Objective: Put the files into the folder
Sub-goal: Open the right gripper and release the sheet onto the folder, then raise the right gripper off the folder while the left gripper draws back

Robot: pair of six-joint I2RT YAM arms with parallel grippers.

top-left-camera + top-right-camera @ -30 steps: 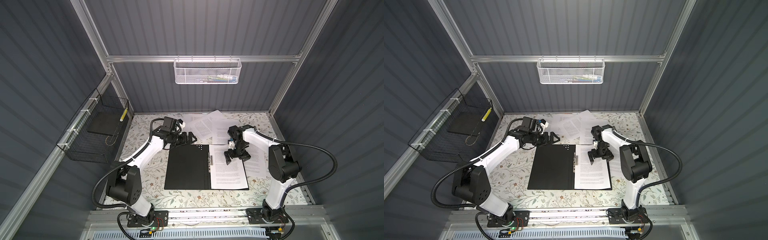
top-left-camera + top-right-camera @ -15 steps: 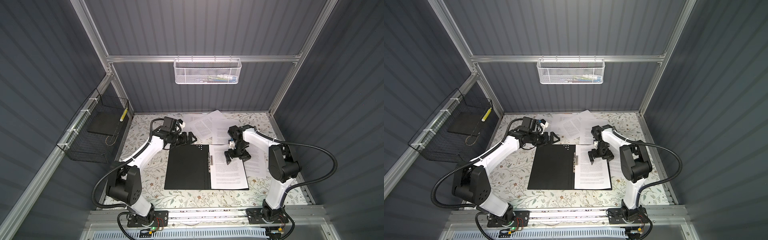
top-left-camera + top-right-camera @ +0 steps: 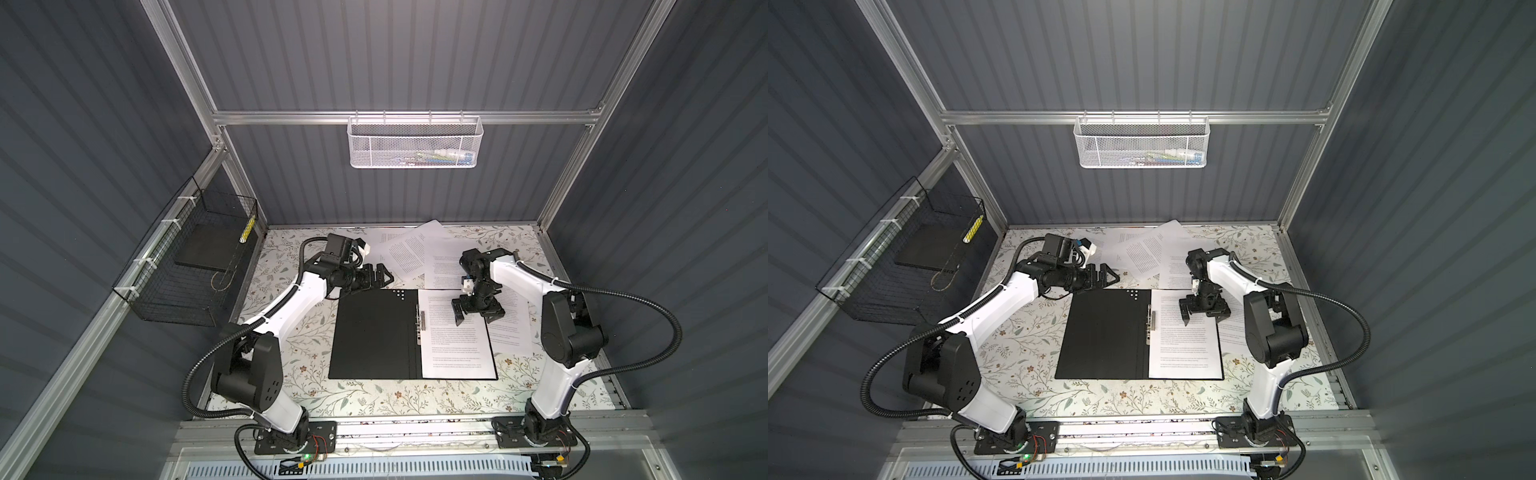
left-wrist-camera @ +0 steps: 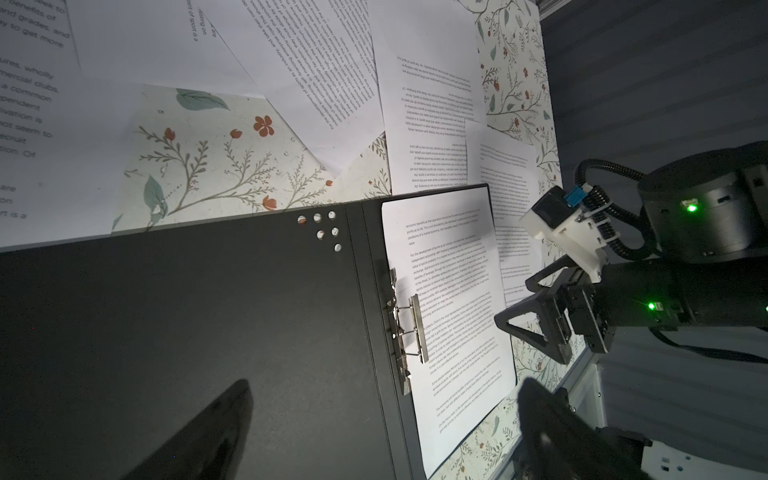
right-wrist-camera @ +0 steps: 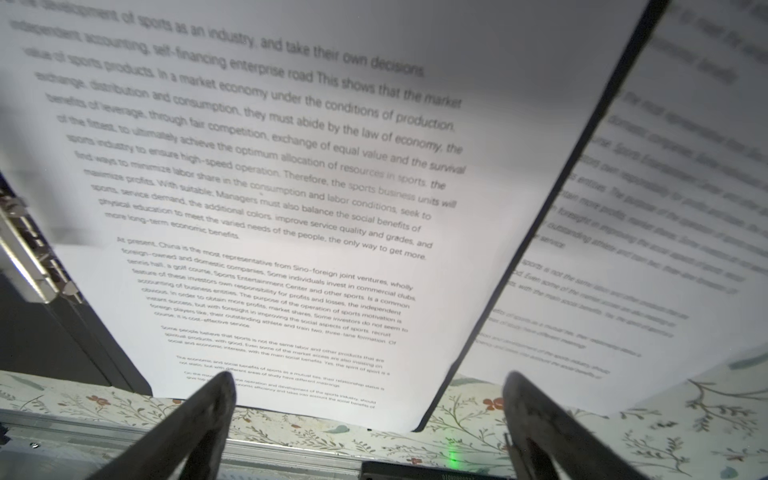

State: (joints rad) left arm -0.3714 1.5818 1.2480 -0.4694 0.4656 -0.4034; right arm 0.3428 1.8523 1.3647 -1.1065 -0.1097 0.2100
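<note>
The folder lies open on the table with its black inside up and its metal spine clip showing. One of the files rests flat on the folder's right half. More files are spread behind the folder, and another sheet lies to its right. My left gripper is open and empty, just behind the folder's back edge. My right gripper hangs open and empty over the far end of the sheet in the folder.
A white mesh basket hangs on the back wall and a black wire basket on the left wall. The table wears a floral cloth. An aluminium rail runs along the front edge.
</note>
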